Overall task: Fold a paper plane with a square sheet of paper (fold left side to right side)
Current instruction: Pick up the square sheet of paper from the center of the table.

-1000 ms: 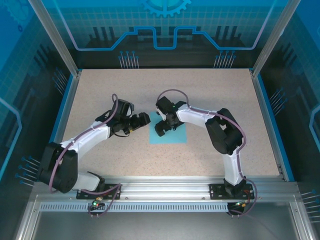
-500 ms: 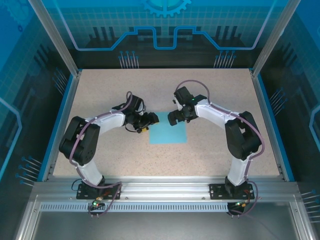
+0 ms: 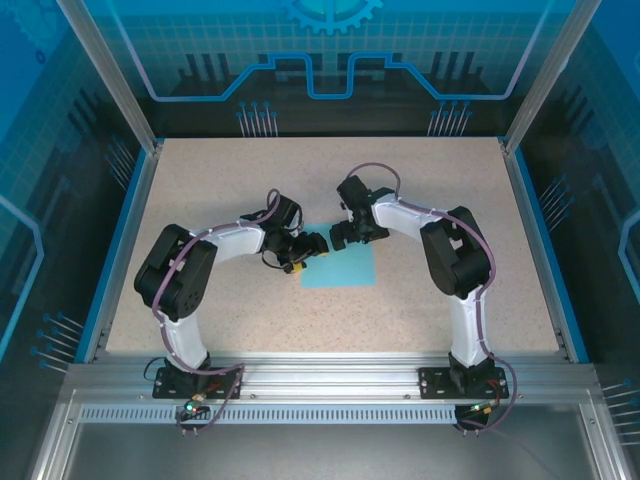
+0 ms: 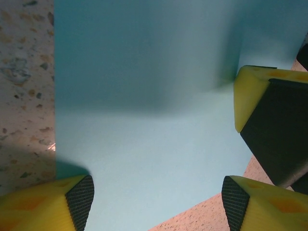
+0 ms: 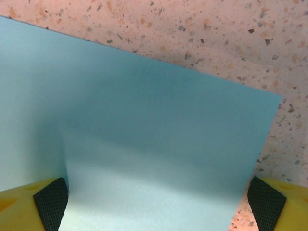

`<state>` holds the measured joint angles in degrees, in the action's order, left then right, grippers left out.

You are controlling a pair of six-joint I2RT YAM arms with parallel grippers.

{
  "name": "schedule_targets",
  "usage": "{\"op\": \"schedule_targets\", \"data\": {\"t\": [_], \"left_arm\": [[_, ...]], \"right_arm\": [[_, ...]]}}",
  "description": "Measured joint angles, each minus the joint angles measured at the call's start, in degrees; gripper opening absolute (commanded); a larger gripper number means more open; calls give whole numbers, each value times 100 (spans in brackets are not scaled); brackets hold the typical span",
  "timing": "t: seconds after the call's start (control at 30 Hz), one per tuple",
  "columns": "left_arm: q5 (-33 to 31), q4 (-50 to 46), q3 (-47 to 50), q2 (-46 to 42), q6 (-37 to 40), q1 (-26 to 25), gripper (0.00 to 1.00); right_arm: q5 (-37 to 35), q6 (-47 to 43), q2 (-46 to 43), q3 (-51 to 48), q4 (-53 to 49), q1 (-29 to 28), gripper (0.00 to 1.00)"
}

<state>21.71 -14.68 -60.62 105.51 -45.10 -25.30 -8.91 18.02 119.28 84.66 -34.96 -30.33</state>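
Two grippers are close together over the left and far edges of the square sheet of paper (image 3: 340, 270), which lies flat near the middle of the speckled tabletop (image 3: 200, 180). The left gripper (image 3: 314, 245), at the sheet's 9 o'clock edge, and the right gripper (image 3: 339, 240), at 12 o'clock, are both spread wide and grasp nothing. Whether they touch the sheet is unclear.

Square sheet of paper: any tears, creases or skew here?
Nothing stands out. The square sheet of paper lies flat and uncreased on the speckled tabletop, edges intact where visible.
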Motion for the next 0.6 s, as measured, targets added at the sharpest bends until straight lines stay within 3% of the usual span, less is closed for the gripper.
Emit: {"op": "schedule_targets", "data": {"t": [0.33,0.6], "left_arm": [[-42,-4,0,20,-9,-2,69],[-98,-4,2,20,-9,-11,64]], "right_arm": [[90,114,-42,-83,87,-4,99],[271,210,-181,-234,94,-184,92]]}}
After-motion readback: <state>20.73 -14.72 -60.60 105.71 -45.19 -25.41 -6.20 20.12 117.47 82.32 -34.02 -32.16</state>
